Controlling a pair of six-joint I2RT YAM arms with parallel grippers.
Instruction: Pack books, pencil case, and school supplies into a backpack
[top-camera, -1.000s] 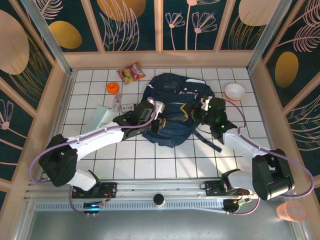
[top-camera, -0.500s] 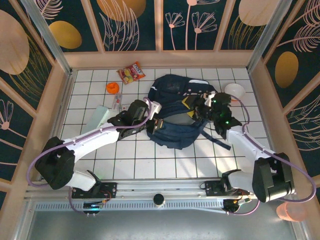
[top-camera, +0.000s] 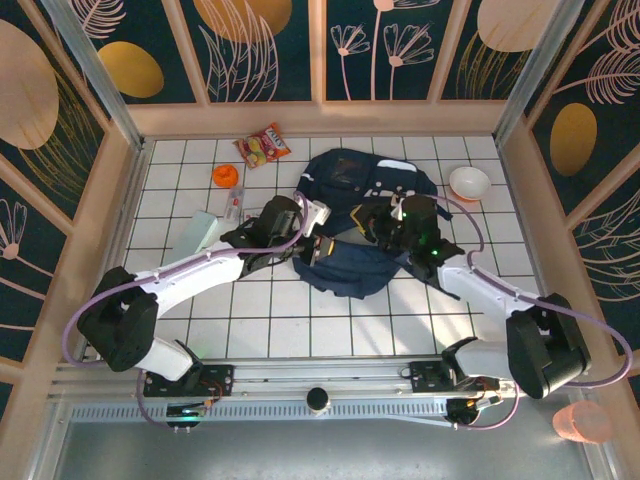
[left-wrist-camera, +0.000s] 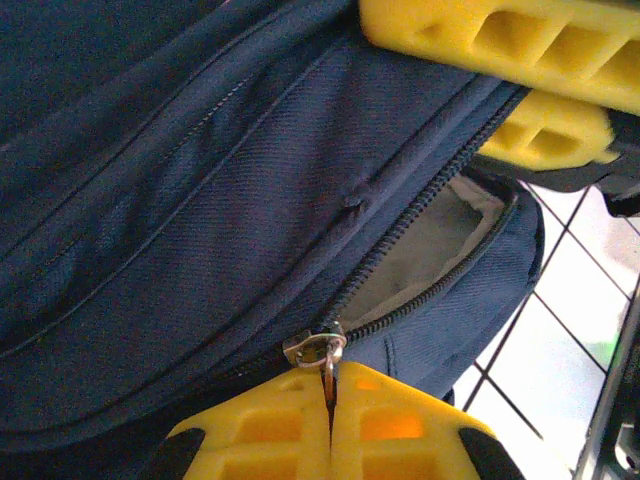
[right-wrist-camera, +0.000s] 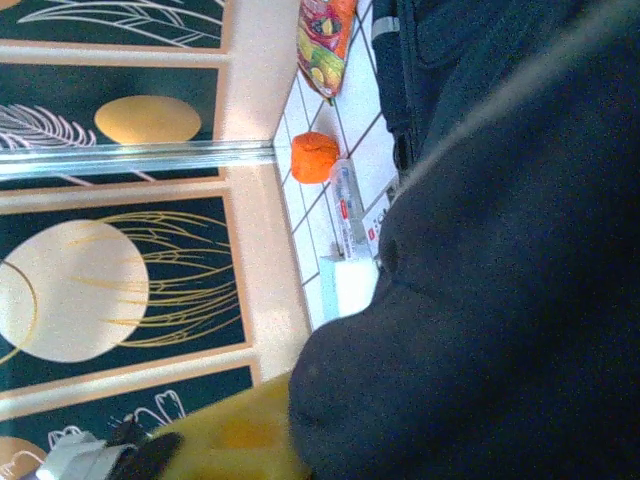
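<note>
The left end effector (left-wrist-camera: 329, 405) is clenching on the small metal zipper pull (left-wrist-camera: 318, 351), its yellow pads pressing together with the tab between them. Just beyond it the teeth are parting and showing the grey lining (left-wrist-camera: 425, 245) inside the backpack (top-camera: 350, 170). At the far end of that opening, the right end effector (left-wrist-camera: 525, 97) is closing its jaws on the fabric edge beside the zip, as far as the left wrist view shows.

The backpack is lying slumped on the surface (top-camera: 300, 320) directly under both end effectors. It is looking soft and limp, so it is likely going to fold and drag rather than hold its mouth open. The pull is tiny and smooth, best pinched flat across its tab, with the other grip staying close to the teeth to give counter-tension.

Well off to the left of the left end effector, the pencil case (top-camera: 234, 205) and a pale bluish-white piece (top-camera: 200, 232) are waiting on the tiles. The case is looking light and slick, and is best taken across its narrow middle.
</note>
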